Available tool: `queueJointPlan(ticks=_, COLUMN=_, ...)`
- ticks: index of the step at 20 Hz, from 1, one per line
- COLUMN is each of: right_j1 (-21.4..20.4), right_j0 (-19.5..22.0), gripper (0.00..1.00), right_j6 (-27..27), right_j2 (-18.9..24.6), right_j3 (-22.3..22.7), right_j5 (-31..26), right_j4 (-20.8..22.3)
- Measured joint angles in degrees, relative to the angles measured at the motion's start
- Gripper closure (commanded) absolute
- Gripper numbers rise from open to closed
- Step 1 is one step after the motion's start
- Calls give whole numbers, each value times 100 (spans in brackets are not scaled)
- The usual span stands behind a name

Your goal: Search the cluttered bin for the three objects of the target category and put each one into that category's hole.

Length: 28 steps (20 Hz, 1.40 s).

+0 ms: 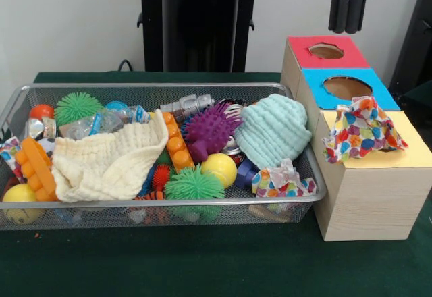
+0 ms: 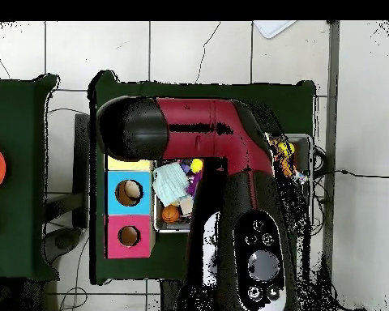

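The silver wire-mesh bin (image 1: 317, 175) is full of toys. One dotted white cloth (image 1: 361, 129) lies crumpled on the yellow top of the wooden box (image 1: 418, 154) and covers the hole, which is hidden. A second dotted cloth (image 1: 283, 182) lies in the bin's front right corner. A third dotted piece (image 1: 7, 154) peeks in at the bin's left edge. My gripper (image 1: 349, 20) hangs at the top, above the boxes, its fingertips close together with nothing between them. In the overhead view my arm (image 2: 222, 129) hides the gripper and most of the bin.
A cream knit cloth (image 1: 108, 165) and a mint knit cloth (image 1: 273, 129) lie among spiky balls, orange bricks and a yellow ball (image 1: 219, 169). The blue-topped hole (image 1: 347, 88) and the red-topped hole (image 1: 327, 51) stand behind the yellow top. The mint cloth (image 2: 172, 182) also shows in the overhead view.
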<state>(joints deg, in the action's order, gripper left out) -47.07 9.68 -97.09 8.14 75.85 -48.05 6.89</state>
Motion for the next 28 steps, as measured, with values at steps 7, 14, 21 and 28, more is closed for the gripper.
queueJointPlan(ticks=7, right_j1=185, right_j0=-56, gripper=100, right_j6=0, right_j2=0, right_j3=-53, right_j5=318, right_j4=6)
queueJointPlan(ticks=14, right_j1=374, right_j0=-98, gripper=100, right_j6=0, right_j2=0, right_j3=-94, right_j5=675, right_j4=31)
queueJointPlan(ticks=21, right_j1=627, right_j0=-123, gripper=100, right_j6=0, right_j2=0, right_j3=-160, right_j5=978, right_j4=61)
queueJointPlan(ticks=28, right_j1=826, right_j0=-123, gripper=100, right_j6=0, right_j2=1, right_j3=-162, right_j5=1216, right_j4=86)
